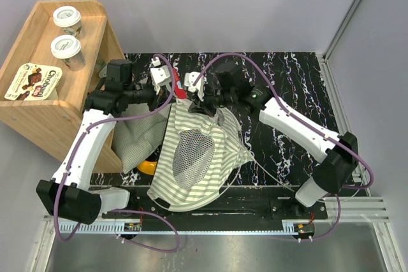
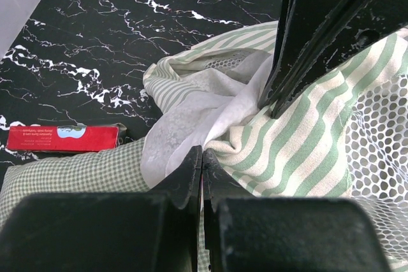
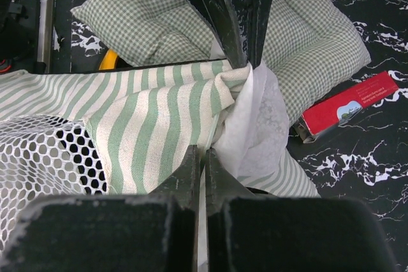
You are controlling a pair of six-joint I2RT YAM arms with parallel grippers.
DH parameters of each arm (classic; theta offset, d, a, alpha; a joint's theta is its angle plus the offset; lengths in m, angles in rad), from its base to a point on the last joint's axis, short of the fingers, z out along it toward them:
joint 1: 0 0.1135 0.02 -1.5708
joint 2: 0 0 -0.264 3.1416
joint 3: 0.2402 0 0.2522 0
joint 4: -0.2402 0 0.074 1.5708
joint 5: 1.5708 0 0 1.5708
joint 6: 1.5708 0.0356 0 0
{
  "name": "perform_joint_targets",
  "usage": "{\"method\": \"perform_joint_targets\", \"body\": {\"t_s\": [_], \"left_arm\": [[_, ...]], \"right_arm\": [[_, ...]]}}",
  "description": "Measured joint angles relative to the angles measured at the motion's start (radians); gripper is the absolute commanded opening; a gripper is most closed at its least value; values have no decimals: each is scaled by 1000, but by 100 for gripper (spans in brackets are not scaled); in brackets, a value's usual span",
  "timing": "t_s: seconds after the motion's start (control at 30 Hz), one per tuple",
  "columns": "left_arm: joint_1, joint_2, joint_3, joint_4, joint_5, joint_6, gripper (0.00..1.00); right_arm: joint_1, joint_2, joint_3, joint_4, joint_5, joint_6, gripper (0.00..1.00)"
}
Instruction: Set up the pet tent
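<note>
Peak of green-and-white striped fabric pet tent (image 1: 191, 151) pinched, far centre. I have left gripper (image 2: 202, 153) and right gripper (image 3: 204, 153) clamped on it, likely to lift canopy open.

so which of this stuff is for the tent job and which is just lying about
For the job: green-and-white striped fabric pet tent with round mesh window; left hand and right hand, both shut on it.
Lying about: small-checked green cushion; flat red box; wooden shelf with two lidded cups.
</note>
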Motion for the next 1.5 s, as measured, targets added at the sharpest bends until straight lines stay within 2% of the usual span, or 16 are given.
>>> {"method": "perform_joint_targets", "body": {"t_s": [0.1,0.2,0.37,0.57,0.63,0.83,1.1,1.3,1.43,1.5], "left_arm": [[-6,0,0,-1,1,10,0],[-7,0,0,-18,2,27,10],[-9,0,7,-69,3,77,32],[-15,0,57,-148,3,153,43],[-15,-1,74,-165,8,179,44],[-34,4,74,-187,21,257,35],[-50,65,48,-162,23,298,33],[-48,75,18,-146,34,336,9],[-51,77,15,-140,32,352,0],[-57,77,10,-140,31,357,0]], "right_arm": [[0,3,16,-19,-6,-5,0],[1,5,24,-29,-5,-9,0],[2,8,27,-34,10,-11,0],[3,23,26,-35,31,-13,0],[3,28,26,-34,30,-12,0],[3,48,26,-32,29,-11,0],[3,52,21,-24,20,-8,0],[3,52,13,-19,13,-4,0],[3,53,13,-21,10,-1,0],[2,54,14,-29,5,-1,0]]}}
